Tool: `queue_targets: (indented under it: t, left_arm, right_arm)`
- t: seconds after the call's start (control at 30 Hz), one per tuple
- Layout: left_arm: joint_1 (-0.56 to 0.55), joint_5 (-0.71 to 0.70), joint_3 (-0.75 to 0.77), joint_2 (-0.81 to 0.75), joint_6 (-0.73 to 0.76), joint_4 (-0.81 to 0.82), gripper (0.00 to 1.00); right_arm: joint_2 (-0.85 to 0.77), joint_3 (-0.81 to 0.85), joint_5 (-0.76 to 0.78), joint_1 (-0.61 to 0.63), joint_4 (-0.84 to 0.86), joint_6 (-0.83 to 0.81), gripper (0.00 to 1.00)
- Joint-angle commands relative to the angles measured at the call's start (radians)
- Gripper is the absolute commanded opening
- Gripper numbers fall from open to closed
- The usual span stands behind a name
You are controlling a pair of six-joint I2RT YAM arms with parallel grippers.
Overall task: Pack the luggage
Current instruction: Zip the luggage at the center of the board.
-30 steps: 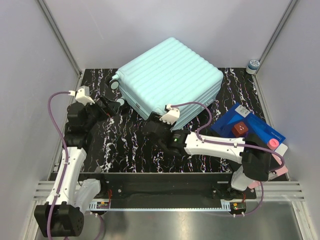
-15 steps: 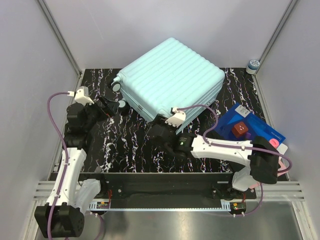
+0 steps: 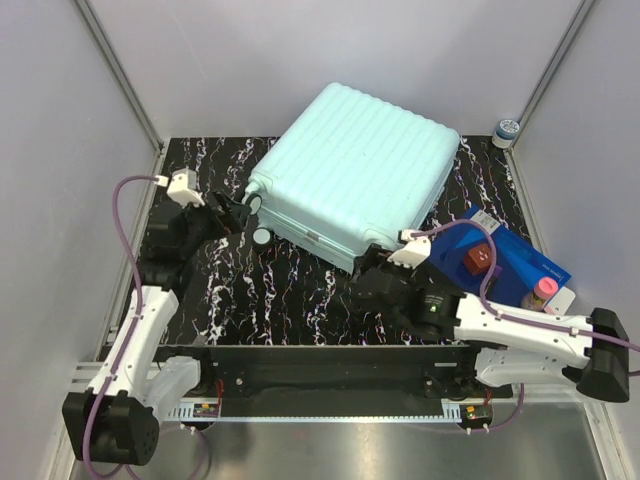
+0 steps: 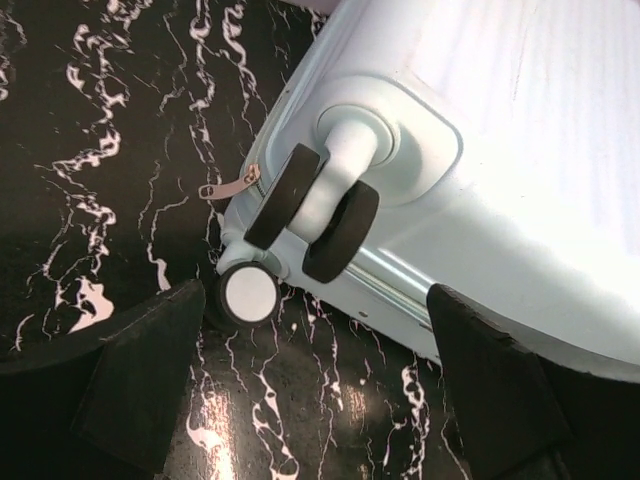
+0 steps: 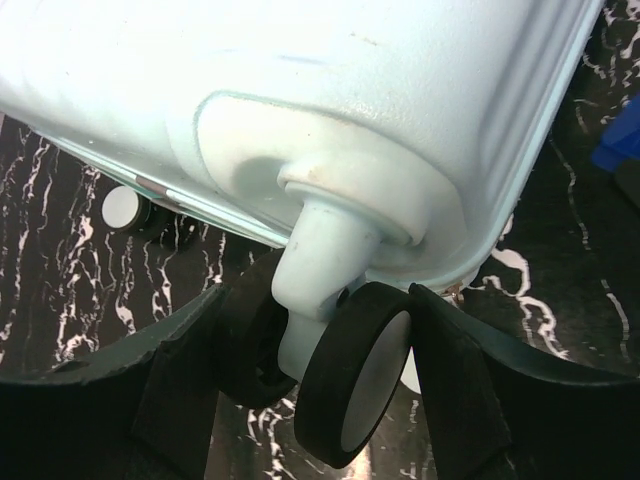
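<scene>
Packing has not visibly begun. The large mint-green ribbed hard-shell suitcase [image 3: 355, 175] lies flat and closed on the black white-veined table [image 3: 250, 290], turned at an angle. Its lid is down and none of the lining shows.

Off the suitcase's right side sits a flat blue box [image 3: 520, 255] with a dark red block [image 3: 480, 258] on top. Both are outside the case, so if they are meant to go in, all the loading is left.

The left gripper [image 4: 320, 330] hovers at the suitcase's left corner. Its jaws are spread wide on either side of the white left-corner caster [image 4: 320, 215] and clear of it.

The right gripper [image 5: 320, 320] is at the suitcase's near corner. Its jaws seem pressed against both sides of the black-wheeled near-corner caster [image 5: 345, 380].

Both arms appear busy positioning the case. Unzipping, opening, filling and closing all remain.
</scene>
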Motion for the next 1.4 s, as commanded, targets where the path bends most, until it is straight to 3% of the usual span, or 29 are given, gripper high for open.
queue_targets:
  t: [0.0, 0.27, 0.5, 0.67, 1.1, 1.27, 1.37]
  left_arm:
    - [-0.069, -0.045, 0.091, 0.072, 0.088, 0.094, 0.99]
    - [-0.155, -0.131, 0.205, 0.215, 0.182, 0.082, 0.99]
    - [-0.233, -0.182, 0.204, 0.226, 0.202, 0.016, 0.99]
    - [-0.239, -0.225, 0.145, 0.176, 0.203, -0.007, 0.98]
    - [-0.241, -0.205, 0.174, 0.254, 0.214, -0.045, 0.92]
    - [-0.242, -0.176, 0.188, 0.288, 0.21, -0.042, 0.81]
    - [-0.244, -0.165, 0.196, 0.304, 0.205, -0.036, 0.62]
  right_arm:
    - [-0.12, -0.036, 0.107, 0.001, -0.019, -0.094, 0.0]
    - [-0.282, -0.122, 0.122, 0.001, -0.039, -0.135, 0.0]
    - [-0.272, -0.123, 0.143, 0.001, -0.039, -0.155, 0.0]
    - [-0.269, -0.129, 0.15, -0.001, -0.039, -0.144, 0.0]
    - [-0.225, -0.129, 0.14, -0.001, -0.039, -0.124, 0.0]
    - [-0.18, -0.132, 0.142, -0.001, -0.039, -0.106, 0.01]
    - [-0.167, -0.132, 0.136, -0.001, -0.039, -0.086, 0.01]
